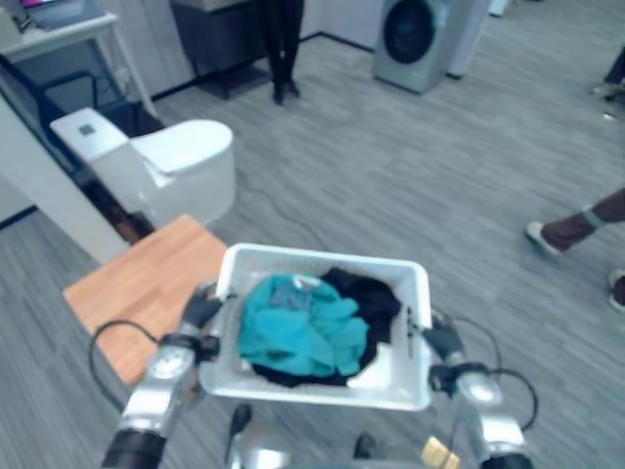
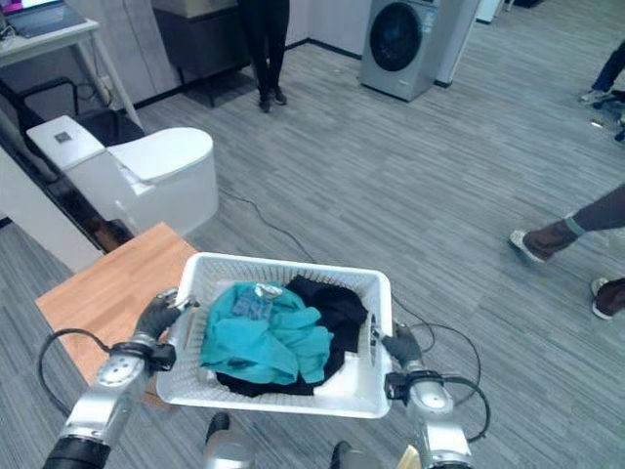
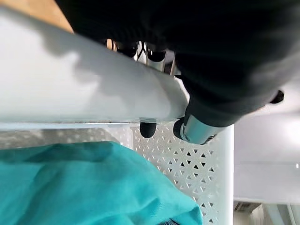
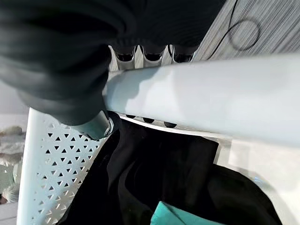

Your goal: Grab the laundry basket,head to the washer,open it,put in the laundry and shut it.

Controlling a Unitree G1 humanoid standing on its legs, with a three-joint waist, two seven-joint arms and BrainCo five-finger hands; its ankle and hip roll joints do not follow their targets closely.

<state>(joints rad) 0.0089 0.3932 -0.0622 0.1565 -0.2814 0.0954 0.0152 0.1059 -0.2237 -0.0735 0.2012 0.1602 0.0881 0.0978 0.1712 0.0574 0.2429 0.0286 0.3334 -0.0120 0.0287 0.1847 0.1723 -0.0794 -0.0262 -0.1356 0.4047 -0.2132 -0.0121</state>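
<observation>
Both eye views look steeply down from the robot's head, facing forward over the laundry basket [image 1: 322, 327] toward the distant washer [image 2: 395, 47]. Each wrist view sits very close against the basket rim, sharing its perforated wall [image 3: 197, 168] and contents.

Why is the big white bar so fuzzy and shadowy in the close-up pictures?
In the left wrist view the basket rim sits very near the camera, so it blurs, and the left hand shades it. In the right wrist view the right hand darkens the rim likewise.
</observation>
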